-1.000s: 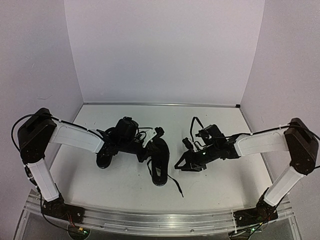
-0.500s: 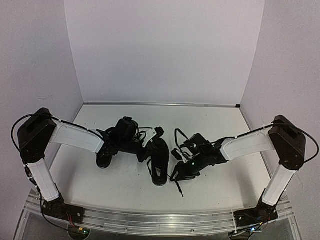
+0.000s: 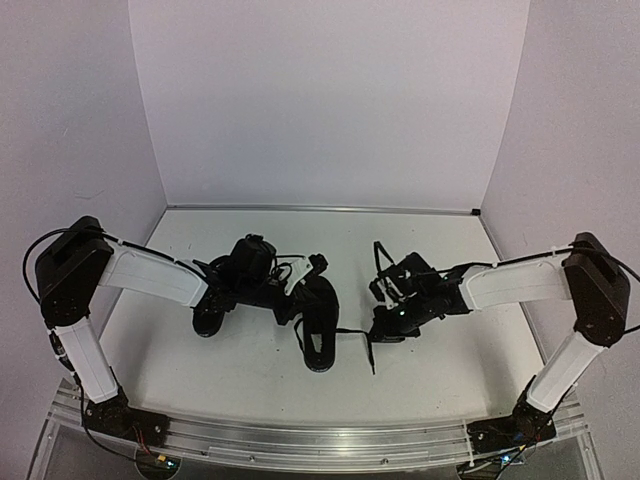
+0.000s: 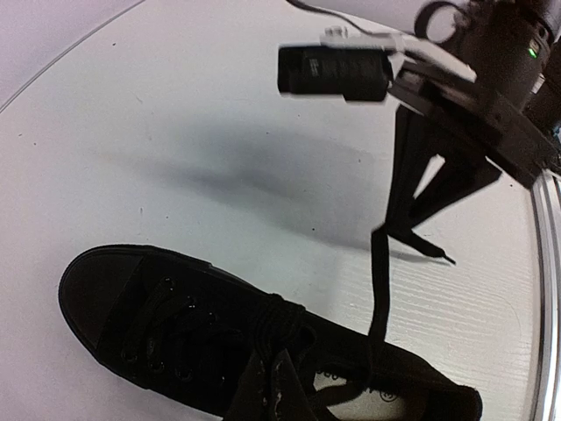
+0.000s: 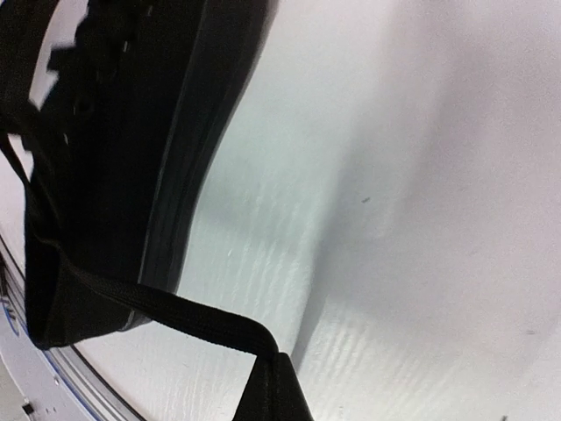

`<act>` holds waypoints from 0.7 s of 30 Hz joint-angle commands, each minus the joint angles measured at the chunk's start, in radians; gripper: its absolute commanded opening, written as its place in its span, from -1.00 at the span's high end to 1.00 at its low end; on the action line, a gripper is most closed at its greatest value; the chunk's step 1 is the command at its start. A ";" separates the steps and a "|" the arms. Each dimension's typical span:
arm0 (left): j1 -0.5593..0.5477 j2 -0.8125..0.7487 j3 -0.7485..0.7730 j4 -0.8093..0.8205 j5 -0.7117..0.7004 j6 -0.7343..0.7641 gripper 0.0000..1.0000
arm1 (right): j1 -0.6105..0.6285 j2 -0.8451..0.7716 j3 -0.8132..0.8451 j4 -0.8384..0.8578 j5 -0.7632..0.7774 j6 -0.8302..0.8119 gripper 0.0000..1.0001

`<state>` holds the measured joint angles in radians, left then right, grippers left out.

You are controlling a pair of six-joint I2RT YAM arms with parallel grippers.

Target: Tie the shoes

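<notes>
One black shoe (image 3: 318,335) lies at mid-table, heel towards the near edge. It shows in the left wrist view (image 4: 158,324) and the right wrist view (image 5: 123,132). My left gripper (image 3: 298,300) is over its tongue, shut on the crossed laces there (image 4: 275,373). My right gripper (image 3: 375,330) is to the shoe's right, shut on a thin black lace (image 3: 352,337). The lace runs taut from the shoe's opening to the fingertips (image 5: 273,373), with its free end hanging down. It also shows in the left wrist view (image 4: 379,281). The second shoe (image 3: 208,315) lies under my left arm.
White walls close off the back and both sides of the table. A metal rail (image 3: 320,440) runs along the near edge, close behind the shoe's heel.
My right gripper swung left to the loose lace on the table, shut on it, then pulled back right, lifting it taut. The left arm has not moved.
</notes>
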<state>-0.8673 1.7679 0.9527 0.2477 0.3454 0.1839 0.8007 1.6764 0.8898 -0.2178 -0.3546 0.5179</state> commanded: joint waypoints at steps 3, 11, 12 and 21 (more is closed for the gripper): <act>0.002 -0.041 -0.014 0.075 0.007 -0.004 1.00 | -0.104 -0.070 -0.036 -0.059 0.085 0.046 1.00; 0.002 -0.041 -0.029 0.100 0.010 -0.012 1.00 | -0.115 -0.030 -0.025 -0.061 -0.071 -0.026 0.57; 0.002 -0.042 -0.033 0.107 0.013 -0.015 1.00 | -0.115 -0.043 -0.021 -0.057 -0.094 -0.039 0.47; 0.002 -0.045 -0.125 0.290 0.001 -0.104 1.00 | -0.115 -0.108 0.120 0.039 -0.136 -0.111 0.24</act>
<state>-0.8671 1.7645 0.8690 0.3815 0.3450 0.1492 0.6823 1.5810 0.8994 -0.2674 -0.4443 0.4539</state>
